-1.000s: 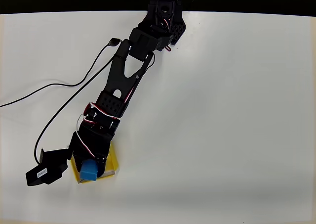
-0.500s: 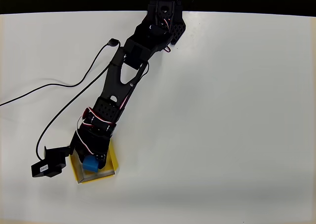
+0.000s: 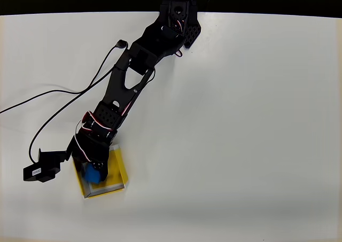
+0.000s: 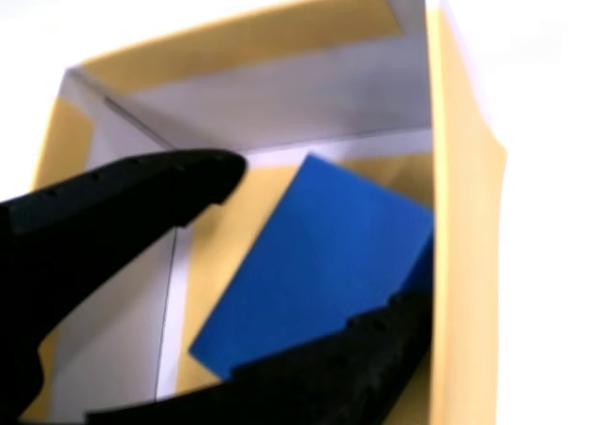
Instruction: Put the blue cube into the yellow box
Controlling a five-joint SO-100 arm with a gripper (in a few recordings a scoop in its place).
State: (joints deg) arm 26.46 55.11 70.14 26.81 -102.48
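I have the blue cube (image 4: 319,256) down inside the yellow box (image 3: 118,167) now. In the wrist view it sits tilted between the box's pale inner walls, one corner toward the far wall, with the yellow floor showing beside it. I judge it is low enough that letting go will drop it flat rather than bounce it out.

The gripper (image 4: 300,256) reaches into the box from the side nearest the arm. One black finger (image 4: 122,204) stands off the cube with box floor visible between them, while the other finger lies along the cube's lower edge. So I read the claw as parted, or just parting — not clamped on the cube. Whether the cube already rests on the floor or leans on the lower finger, I cannot tell.

From overhead, the cube (image 3: 93,173) shows as a small blue patch in the half of the box under the wrist, and the far half of the box lies bare. The black arm (image 3: 125,87) stretches out to the box from its base at the table's far edge. A black cable (image 3: 64,100) loops over the table beside the arm, well clear of the box.

The table (image 3: 240,119) is plain white and matte, evenly lit. Beyond its far edge the room is dark — nothing there to make out.
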